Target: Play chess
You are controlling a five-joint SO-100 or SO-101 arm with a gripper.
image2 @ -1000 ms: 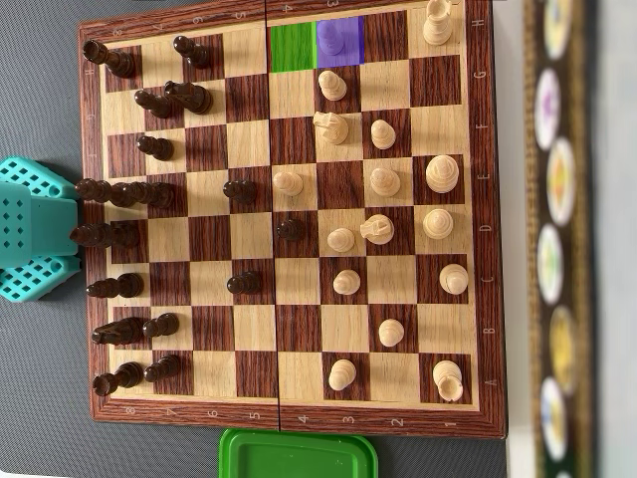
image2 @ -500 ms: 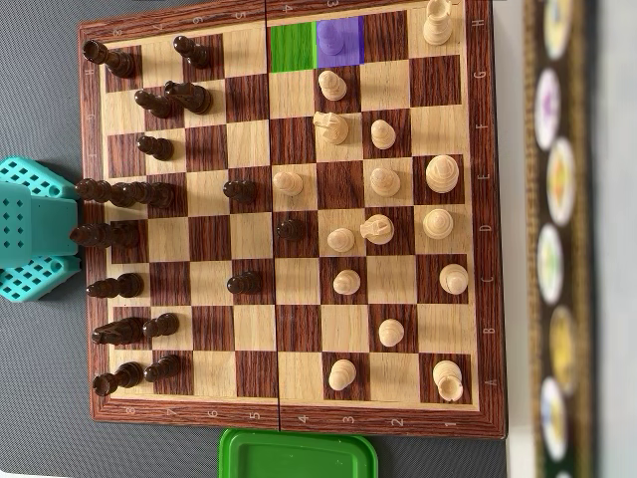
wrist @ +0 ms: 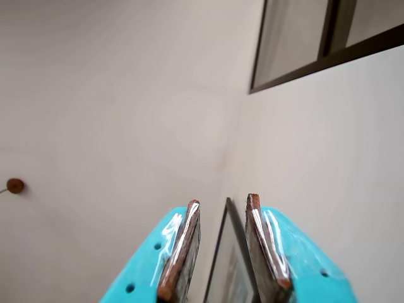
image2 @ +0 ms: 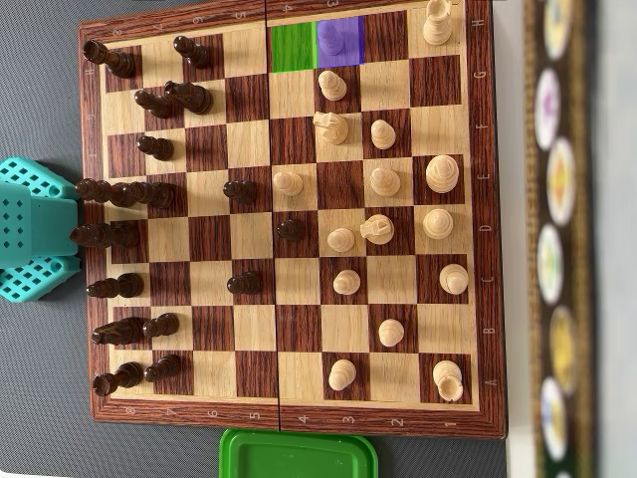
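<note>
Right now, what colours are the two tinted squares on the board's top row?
Green and purple, clearest in the overhead view.

Turquoise plastic gripper at lower centre of wrist view, small round holes, fingers lined with glossy reddish-brown pads.

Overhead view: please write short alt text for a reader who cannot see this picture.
A wooden chessboard seen from above in mid-game, dark pieces mostly left, light pieces mostly right, with one green square and one purple square on the top row. A teal robot arm sits at the left edge, a green lid below.
</note>
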